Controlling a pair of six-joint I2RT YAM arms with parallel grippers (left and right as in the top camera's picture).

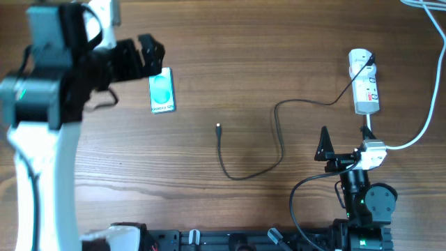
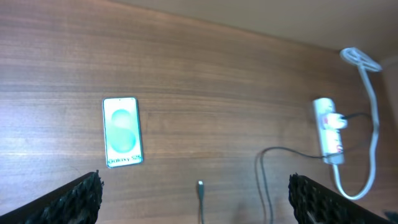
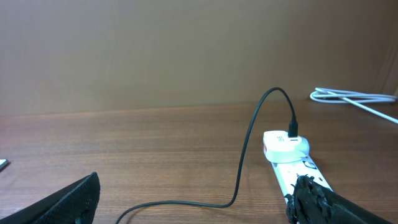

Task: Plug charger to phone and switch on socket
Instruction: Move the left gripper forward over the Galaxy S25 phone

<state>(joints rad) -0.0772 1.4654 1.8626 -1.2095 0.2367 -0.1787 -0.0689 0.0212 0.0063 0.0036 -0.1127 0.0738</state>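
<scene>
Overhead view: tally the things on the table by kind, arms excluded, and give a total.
Phone: 1
Socket: 1
Cables: 2, the black charger and the white lead
Total: 4

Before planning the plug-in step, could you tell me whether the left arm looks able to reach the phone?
Probably yes: the left tool hangs open near the phone, which lies flat with nothing covering it.

wooden table (image 1: pixel 230 63), plain beige wall (image 3: pixel 155 50)
</scene>
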